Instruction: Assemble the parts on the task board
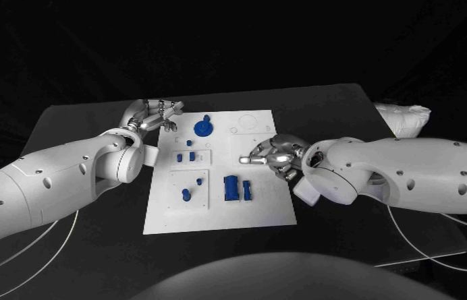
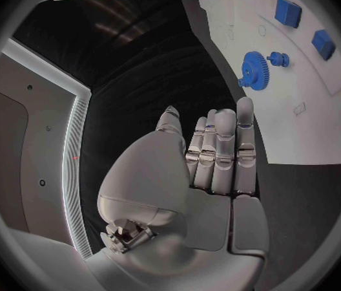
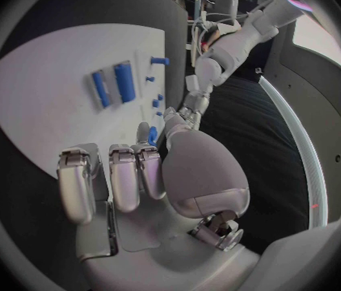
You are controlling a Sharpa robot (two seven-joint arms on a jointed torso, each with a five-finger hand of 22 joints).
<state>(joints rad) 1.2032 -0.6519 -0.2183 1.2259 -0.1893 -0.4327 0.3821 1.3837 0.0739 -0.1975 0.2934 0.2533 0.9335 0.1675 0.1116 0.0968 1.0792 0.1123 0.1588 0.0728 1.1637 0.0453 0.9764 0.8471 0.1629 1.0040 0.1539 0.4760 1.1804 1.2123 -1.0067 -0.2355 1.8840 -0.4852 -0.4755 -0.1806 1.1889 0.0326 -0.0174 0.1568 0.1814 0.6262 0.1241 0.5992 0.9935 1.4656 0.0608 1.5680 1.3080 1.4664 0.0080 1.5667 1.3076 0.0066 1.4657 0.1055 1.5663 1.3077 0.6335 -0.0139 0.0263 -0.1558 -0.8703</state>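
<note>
The white board (image 1: 222, 209) lies between the two hands. The left hand (image 1: 154, 116) is flat, fingers straight, holding nothing, with the blue gear (image 1: 202, 126) just beside it. The right hand (image 1: 273, 153) is empty too, fingers curled, near two blue blocks (image 1: 237, 187).

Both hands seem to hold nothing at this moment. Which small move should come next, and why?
Probably the right hand should open and draw back from the board. It hovers over the task board, holding nothing, and those two upright blocks stand just beside it. The left hand waits at the board's far left corner near the blue gear, also holding nothing.
</note>
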